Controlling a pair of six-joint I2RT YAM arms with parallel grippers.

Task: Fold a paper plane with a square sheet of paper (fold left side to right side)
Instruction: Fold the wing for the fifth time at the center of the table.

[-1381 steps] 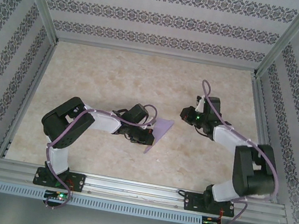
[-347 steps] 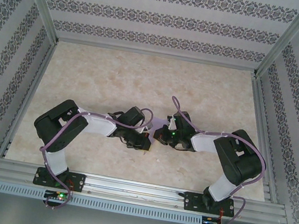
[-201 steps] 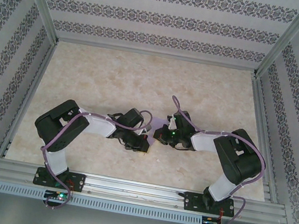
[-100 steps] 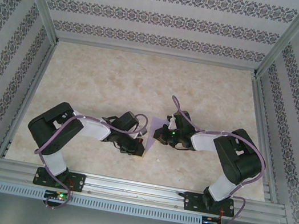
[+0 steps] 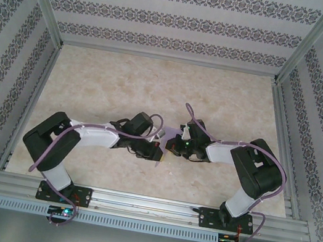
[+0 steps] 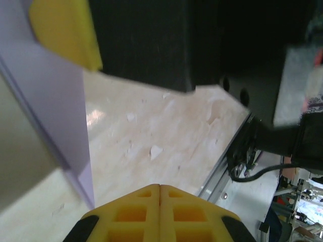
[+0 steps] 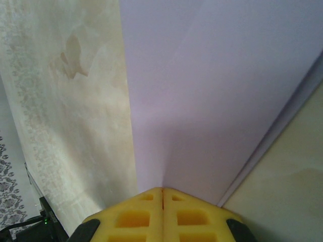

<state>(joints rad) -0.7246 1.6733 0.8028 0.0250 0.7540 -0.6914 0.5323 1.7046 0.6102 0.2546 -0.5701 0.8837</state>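
- Left gripper (image 5: 157,153): jaws pressed together. You now have it further right than half a second ago, just beside the right gripper, with its elbow drawn further left.
- Right gripper (image 5: 171,148): jaws pressed together, tips resting on the paper. Position unchanged.
- Lilac sheet of paper (image 7: 202,91): lies on the desk (image 5: 124,83) between the two grippers, with a second layer showing along one edge. From above, the lilac strip you saw earlier is now mostly covered.

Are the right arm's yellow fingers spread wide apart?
No: the right gripper is shut, its yellow fingers meeting along a thin seam, with the lilac paper just beyond them.
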